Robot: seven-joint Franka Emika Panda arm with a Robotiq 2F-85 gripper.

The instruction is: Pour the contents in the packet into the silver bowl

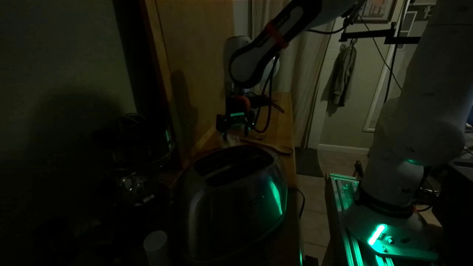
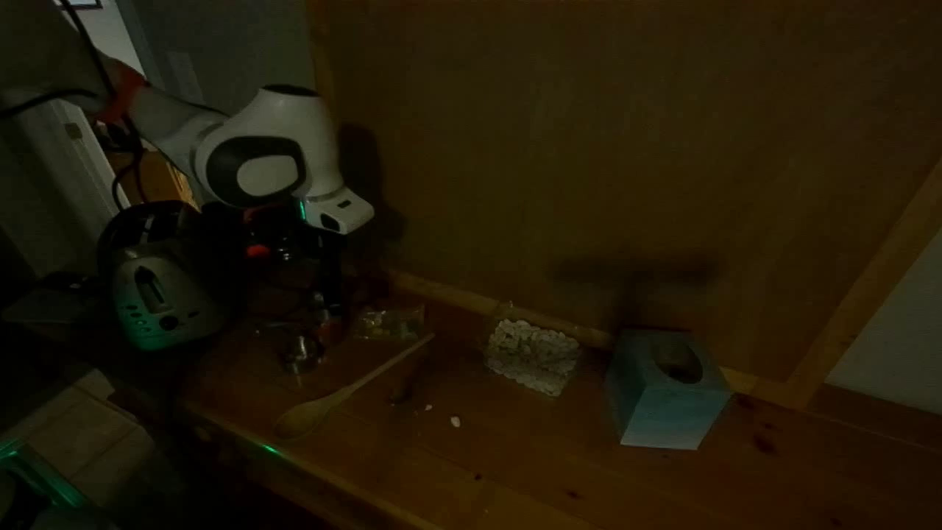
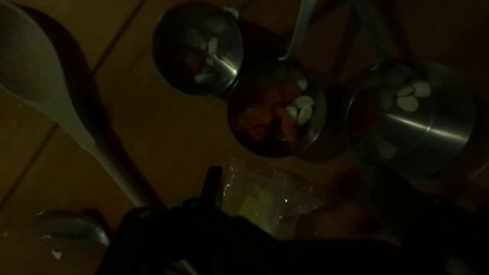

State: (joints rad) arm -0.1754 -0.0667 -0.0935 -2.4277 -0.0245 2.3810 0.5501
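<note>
The gripper (image 1: pixel 235 135) holds its fingers wide apart, the packet (image 3: pixel 259 204) showing loose between them, presumably for pinching, while silver bowls (image 3: pixel 445 134) sit mouth-up just beyond the fingertips, probably for a short pour.

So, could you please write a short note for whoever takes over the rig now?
Black two-fingered hand: open, holding nothing.
Small clear plastic packet with yellowish contents: on the brown wooden table, apparently ungripped.
Three round silver metal cups: nearby, pale pieces in each; which one is meant is unclear.
Done: packet not yet emptied.
Left: grasp it, lift, pour.
</note>
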